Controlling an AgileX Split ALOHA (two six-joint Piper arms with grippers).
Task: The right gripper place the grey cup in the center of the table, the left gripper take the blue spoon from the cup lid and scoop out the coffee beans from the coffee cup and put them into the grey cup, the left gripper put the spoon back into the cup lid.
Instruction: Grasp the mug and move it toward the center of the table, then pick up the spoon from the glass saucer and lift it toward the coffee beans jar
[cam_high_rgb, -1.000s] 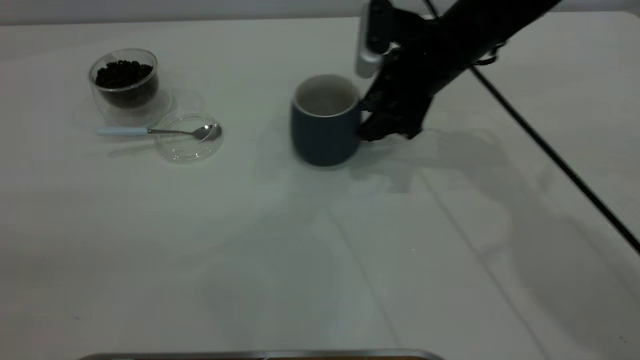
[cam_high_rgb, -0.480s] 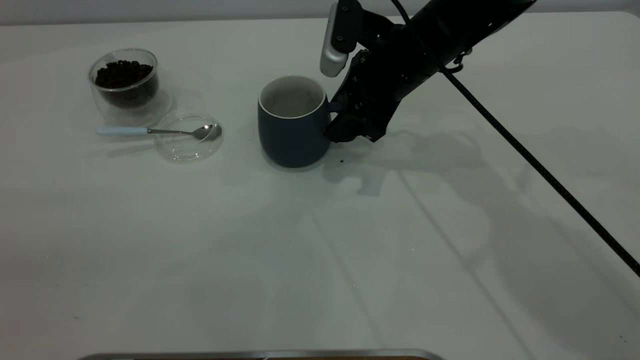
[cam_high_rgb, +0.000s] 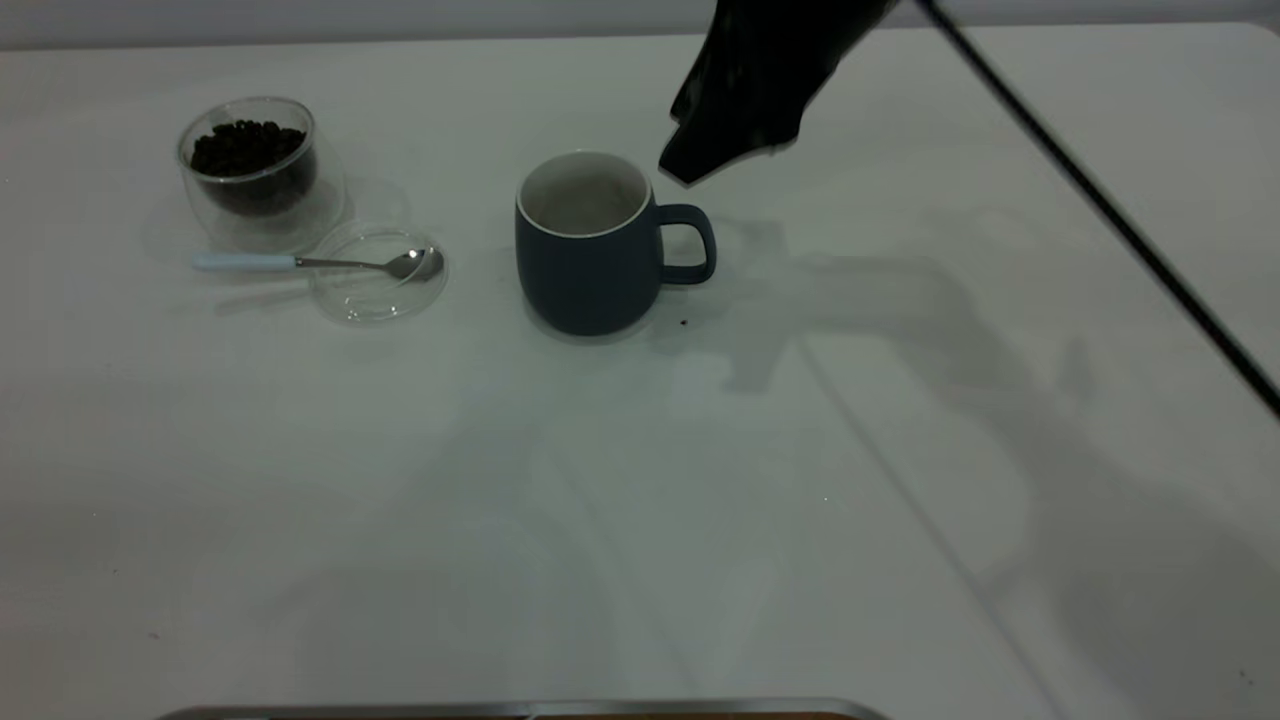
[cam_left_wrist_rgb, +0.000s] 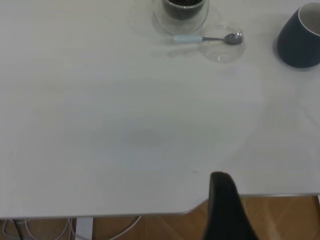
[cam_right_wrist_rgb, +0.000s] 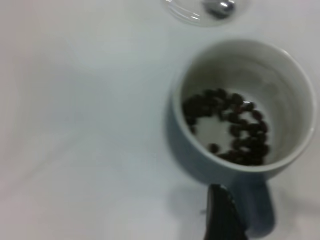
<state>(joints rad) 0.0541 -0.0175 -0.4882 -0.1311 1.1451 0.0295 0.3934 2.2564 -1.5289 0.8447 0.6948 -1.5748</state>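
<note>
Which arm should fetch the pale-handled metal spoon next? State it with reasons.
Left. The pale-handled metal spoon lies across the clear round lid at the table's left; the right gripper hovers above the dark blue-grey mug, across it.

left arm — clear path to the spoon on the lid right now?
Probably yes. The pale-handled metal spoon lies across the clear round lid, handle jutting free beside the glass bean cup. The left gripper is back at the table edge, bare white table between.

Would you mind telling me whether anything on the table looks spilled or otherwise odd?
Yes: the grey cup already holds coffee beans scattered on its bottom, though the spoon lies unused across the lid. A dark speck, maybe a stray bean, lies beside the cup.
</note>
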